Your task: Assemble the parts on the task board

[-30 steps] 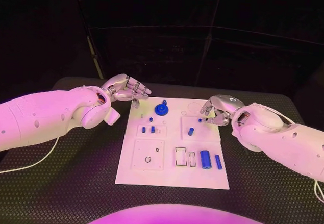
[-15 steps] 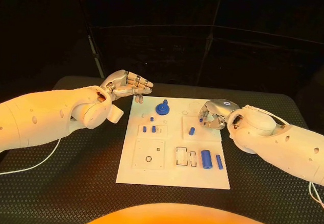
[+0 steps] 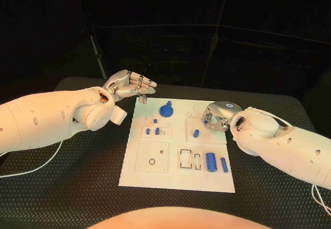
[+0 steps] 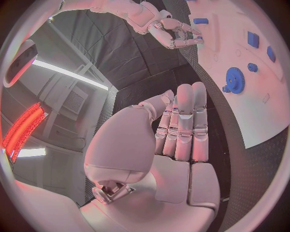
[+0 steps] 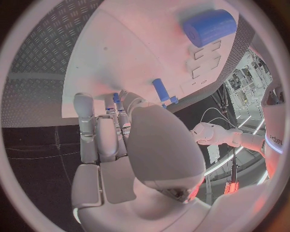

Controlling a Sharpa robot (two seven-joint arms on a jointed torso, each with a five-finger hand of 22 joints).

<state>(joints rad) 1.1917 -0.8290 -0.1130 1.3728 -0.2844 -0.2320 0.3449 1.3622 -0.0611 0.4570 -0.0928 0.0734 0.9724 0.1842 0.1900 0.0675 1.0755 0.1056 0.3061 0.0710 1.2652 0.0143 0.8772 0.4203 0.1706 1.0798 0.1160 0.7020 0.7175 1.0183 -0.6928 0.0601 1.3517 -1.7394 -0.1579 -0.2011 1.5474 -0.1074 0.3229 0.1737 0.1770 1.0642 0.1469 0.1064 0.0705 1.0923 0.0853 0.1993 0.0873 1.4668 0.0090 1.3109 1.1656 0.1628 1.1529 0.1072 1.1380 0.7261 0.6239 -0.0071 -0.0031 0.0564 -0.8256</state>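
Centrally, the flat white rectangular task board (image 3: 178,146) is lying on the black textured worktop (image 3: 70,192), carrying the small blue plastic parts. A blue toothed gear (image 3: 165,111) is sitting near the board's far edge, and the left wrist view is showing it (image 4: 234,79) there too. Two short blue pegs (image 3: 152,130) are standing in a recessed block on the board's left half, a small blue pin (image 3: 196,132) is standing upright in the middle right area, and a thick blue cylinder (image 3: 210,161) with a thinner blue bar (image 3: 223,165) just beside it are resting near the board's right edge.

The silver right hand (image 3: 214,119) is hovering over the board's far right corner, its fingers (image 5: 99,128) curling downward close to the surface; whether they are pinching anything cannot be told. The silver left hand (image 3: 129,88) is hanging above the worktop just beyond the board's far left corner, its fingers (image 4: 184,121) lying straight and side by side, gripping nothing.
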